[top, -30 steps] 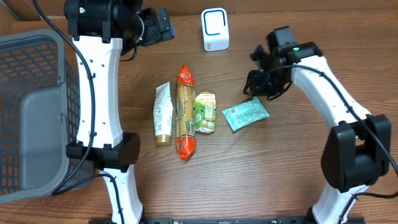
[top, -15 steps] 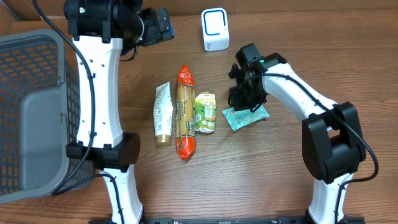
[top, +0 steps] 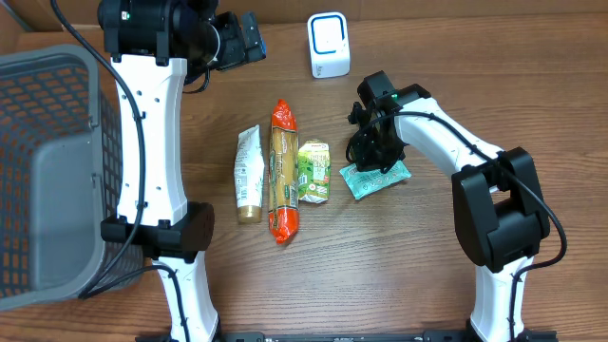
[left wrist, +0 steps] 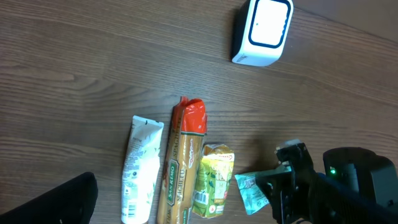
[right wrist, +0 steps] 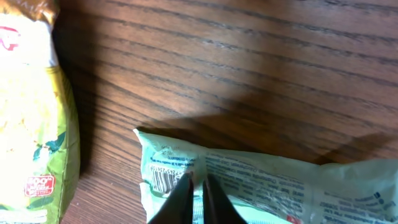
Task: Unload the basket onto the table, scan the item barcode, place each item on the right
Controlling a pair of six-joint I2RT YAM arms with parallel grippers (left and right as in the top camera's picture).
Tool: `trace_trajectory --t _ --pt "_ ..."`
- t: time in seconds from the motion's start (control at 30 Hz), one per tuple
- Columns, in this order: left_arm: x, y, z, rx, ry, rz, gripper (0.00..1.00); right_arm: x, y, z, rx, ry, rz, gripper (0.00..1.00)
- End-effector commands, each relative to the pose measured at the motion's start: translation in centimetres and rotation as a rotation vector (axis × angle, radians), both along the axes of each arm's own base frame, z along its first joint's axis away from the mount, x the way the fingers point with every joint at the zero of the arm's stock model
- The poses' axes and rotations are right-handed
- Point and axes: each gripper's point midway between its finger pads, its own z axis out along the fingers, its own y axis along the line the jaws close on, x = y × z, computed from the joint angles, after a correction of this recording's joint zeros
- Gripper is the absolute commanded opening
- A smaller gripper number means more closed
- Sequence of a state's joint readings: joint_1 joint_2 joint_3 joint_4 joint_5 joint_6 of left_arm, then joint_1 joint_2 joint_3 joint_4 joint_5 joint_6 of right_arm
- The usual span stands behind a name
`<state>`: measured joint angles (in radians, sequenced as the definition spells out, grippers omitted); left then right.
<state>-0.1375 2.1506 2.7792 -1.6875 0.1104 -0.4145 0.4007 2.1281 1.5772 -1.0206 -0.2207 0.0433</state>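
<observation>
Right fingers (right wrist: 179, 200) narrowed, over packet (right wrist: 267, 180) edge beside barcode (right wrist: 163, 180); packet flat on surface (right wrist: 249, 62), at 3 o'clock of pouch (right wrist: 31, 124); left fingers (top: 249, 38) wide, empty.

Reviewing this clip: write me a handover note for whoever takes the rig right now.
Left claw: open, empty, near the far edge of the table.
Right claw: shut, empty, over the green packet at its barcode corner; packet lies on the table.
Scanner: upright at the far edge, untouched.
Done: packet reached. Left: pinch it, lift it, show the barcode to the scanner.
</observation>
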Motion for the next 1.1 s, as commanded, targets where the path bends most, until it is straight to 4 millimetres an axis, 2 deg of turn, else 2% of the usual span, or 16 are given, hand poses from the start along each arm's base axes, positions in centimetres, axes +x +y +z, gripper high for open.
trace_trajectory --t 0.0,0.1,0.27,0.37,0.5,0.63,0.7,0.8,0.93,1.07 --pt "0.2 0.1 -0.6 0.023 0.011 -0.012 1.00 -0.4 -1.2 -1.5 -0.073 0.023 0.006 0.19" --pt "0.2 0.1 -0.6 0.023 0.011 -0.012 1.00 -0.5 -1.5 -1.6 -0.088 0.025 0.006 0.32" --pt "0.2 0.1 -0.6 0.023 0.011 -0.012 1.00 -0.4 -1.4 -1.4 -0.084 0.022 0.006 0.38" --pt "0.2 0.2 -0.6 0.023 0.011 -0.010 0.99 0.1 -0.9 -0.2 -0.064 0.010 0.006 0.42" --pt "0.2 0.1 -0.6 0.023 0.011 -0.013 1.00 2.0 0.2 3.6 -0.010 -0.063 0.002 0.48" --pt "0.2 0.1 -0.6 0.023 0.011 -0.013 1.00 4.3 0.0 9.7 0.033 -0.169 -0.023 0.55" --pt "0.2 0.2 -0.6 0.023 0.011 -0.011 0.99 5.1 -1.0 12.2 0.044 -0.204 -0.049 0.60" --pt "0.2 0.2 -0.6 0.023 0.011 -0.011 0.99 5.9 -3.5 14.0 0.043 -0.219 -0.103 0.69" --pt "0.2 0.2 -0.6 0.023 0.011 -0.011 1.00 5.6 -7.4 13.1 0.063 -0.150 -0.145 0.74" --pt "0.2 0.2 -0.6 0.023 0.011 -0.011 0.99 4.7 -9.6 11.6 0.143 -0.082 -0.146 0.75"
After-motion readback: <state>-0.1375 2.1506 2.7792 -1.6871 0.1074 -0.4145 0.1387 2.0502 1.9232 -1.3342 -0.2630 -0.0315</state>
